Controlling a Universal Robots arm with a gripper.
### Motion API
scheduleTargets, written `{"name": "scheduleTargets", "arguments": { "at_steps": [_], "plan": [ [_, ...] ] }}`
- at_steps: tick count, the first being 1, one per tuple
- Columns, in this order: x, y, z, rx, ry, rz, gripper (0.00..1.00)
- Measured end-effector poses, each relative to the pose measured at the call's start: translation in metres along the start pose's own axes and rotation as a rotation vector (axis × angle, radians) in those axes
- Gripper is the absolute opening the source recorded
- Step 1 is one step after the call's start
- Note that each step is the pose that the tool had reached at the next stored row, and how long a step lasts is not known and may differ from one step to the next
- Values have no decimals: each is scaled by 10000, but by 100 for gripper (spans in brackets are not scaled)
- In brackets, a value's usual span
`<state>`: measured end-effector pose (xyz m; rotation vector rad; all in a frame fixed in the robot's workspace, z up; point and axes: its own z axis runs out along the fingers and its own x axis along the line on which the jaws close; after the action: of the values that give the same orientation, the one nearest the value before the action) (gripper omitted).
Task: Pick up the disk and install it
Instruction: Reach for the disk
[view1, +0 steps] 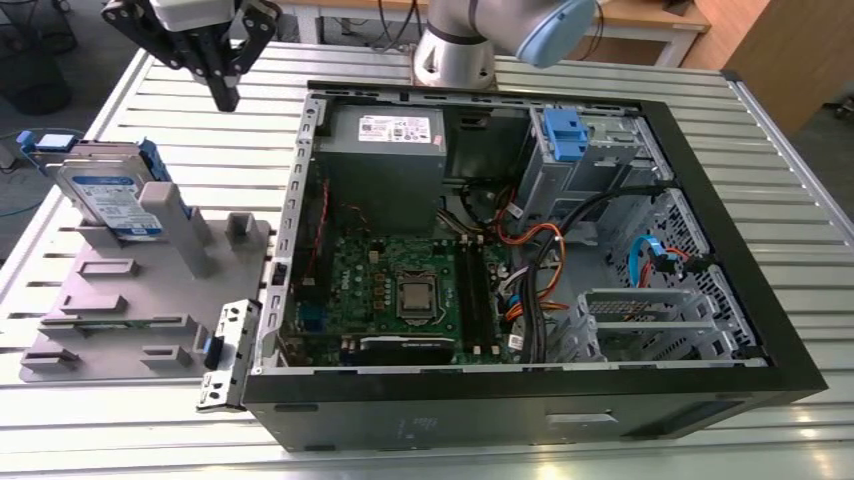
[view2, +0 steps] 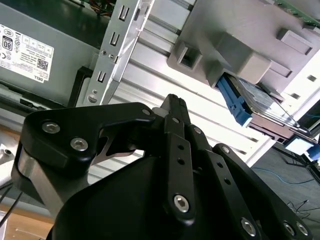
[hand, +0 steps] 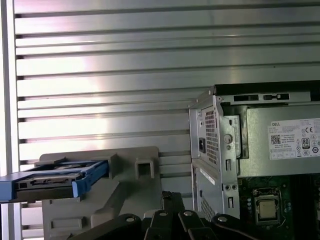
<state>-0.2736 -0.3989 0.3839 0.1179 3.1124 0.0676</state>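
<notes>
While the gripper hangs empty, fingers together, beyond the disk upright in its holder at the exterior view's left, descending unopened could knock it askew.

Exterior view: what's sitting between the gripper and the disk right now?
Nothing: in the exterior view, only bare slatted table lies between the gripper and the disk.

In the exterior view, the disk stands on its edge in the stand at the left, on the table. The open computer case lies to the right of the stand. The gripper hangs at the upper left, higher than both.
</notes>
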Motion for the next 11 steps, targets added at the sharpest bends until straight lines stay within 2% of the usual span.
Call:
{"name": "scheduleTargets", "arguments": {
  "at_steps": [6, 11],
  "plan": [
    [119, -9, 5, 0, 0, 0, 11],
    [165, -13, 12, 0, 0, 0, 11]
  ]
}}
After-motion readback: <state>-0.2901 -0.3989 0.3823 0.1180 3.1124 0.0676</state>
